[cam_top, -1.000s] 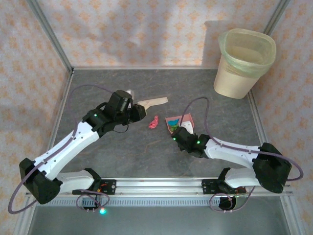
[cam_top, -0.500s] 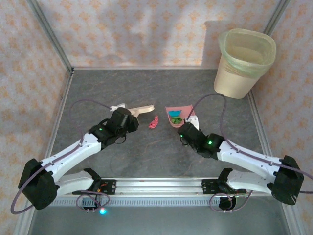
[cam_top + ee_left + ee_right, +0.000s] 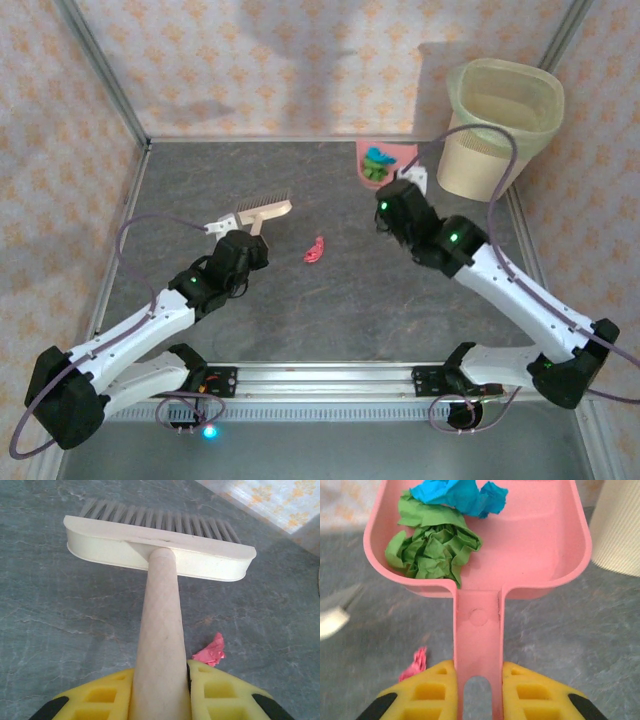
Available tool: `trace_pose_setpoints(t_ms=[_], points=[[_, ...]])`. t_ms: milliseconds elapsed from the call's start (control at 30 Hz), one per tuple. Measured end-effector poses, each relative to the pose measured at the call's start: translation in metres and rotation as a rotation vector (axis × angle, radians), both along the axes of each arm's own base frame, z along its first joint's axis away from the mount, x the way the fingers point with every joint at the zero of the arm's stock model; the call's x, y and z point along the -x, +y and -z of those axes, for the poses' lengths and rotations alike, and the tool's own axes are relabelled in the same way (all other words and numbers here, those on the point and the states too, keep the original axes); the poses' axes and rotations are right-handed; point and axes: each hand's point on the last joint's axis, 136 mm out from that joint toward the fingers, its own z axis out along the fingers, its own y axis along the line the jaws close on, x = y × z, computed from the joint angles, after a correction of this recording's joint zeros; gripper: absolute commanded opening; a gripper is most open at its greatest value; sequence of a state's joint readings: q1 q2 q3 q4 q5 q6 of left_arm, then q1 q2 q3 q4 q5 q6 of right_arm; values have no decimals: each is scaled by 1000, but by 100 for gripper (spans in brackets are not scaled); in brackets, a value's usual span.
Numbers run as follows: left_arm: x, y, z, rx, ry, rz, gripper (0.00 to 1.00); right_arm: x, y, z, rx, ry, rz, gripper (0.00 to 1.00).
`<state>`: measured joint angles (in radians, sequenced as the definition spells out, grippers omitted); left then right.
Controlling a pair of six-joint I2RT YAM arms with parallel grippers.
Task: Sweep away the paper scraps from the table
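Top external: right gripper [image 3: 477, 680], clamped on the dustpan [image 3: 535, 555], has carried green and blue paper scraps [image 3: 437, 545] up and toward the back, left of the bin [image 3: 500, 130]; left gripper [image 3: 160, 680] clasps the brush [image 3: 160, 555]; pink scrap [image 3: 315, 249] remains on the table [image 3: 400, 310]

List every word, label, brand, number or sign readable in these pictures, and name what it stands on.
None: no readable text anywhere. The brush, pink dustpan and bin are unmarked; the dustpan handle bears just a plain moulded circle, and the walls carry a floral pattern without letters.
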<state>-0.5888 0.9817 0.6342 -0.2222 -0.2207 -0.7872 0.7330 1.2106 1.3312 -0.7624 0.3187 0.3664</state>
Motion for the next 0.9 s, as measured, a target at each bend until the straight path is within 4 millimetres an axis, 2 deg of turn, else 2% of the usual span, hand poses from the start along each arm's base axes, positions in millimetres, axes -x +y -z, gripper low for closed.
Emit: trace_pose_setpoints(t_ms=[167,400,500,700,900], points=[[0,2,1,-4,-4,-12,0,-45,-36,-43,-74,-3,118,0],[-1,2,2,-2,-4,-18,0,-101,-100,-99,-217,-36,267,0],[-1,2,2,-2,-4,-18,0,-123,-123,-107,-311,-28,313,0],[-1,2,2,-1,-4,-18,0,-162,-159,-104,-501,17,395,0],[-1,2,2,-1,-4,-18,0,-184,-187,-109,-688,35,448,0]])
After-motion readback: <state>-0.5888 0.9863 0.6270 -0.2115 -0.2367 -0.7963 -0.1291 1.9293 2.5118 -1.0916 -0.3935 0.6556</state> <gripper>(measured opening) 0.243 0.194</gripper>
